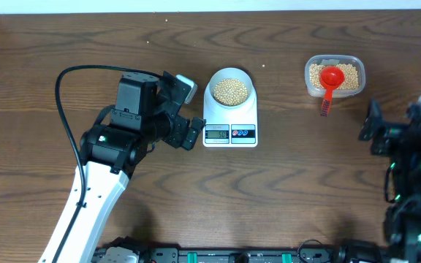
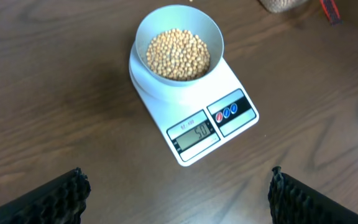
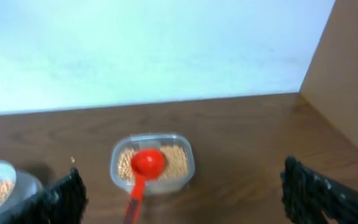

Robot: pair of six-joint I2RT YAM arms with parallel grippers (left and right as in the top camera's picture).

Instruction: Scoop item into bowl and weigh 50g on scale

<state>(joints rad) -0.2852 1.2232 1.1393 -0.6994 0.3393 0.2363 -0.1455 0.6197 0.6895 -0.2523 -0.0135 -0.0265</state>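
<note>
Bowl [image 2: 185, 17], small pale round, on white flat digital scale [image 2: 185, 109] lies dead ahead of left gripper [image 2: 176, 186] | right gripper [image 3: 182, 186] well apart | both wide, empty

Scale [image 2: 160, 113], white digital, 1 pc: LCD display [image 2: 196, 135] shows dark digits reading approx. "50" in left wrist view. Small printed line on the panel just above the display, poss. model no., too blurred to read w/ certainty. Button panel [image 2: 230, 111] beside the display, red & blue round buttons w/ white marks, too small to make out; in overhead view the same display's digits are illegible.
</note>
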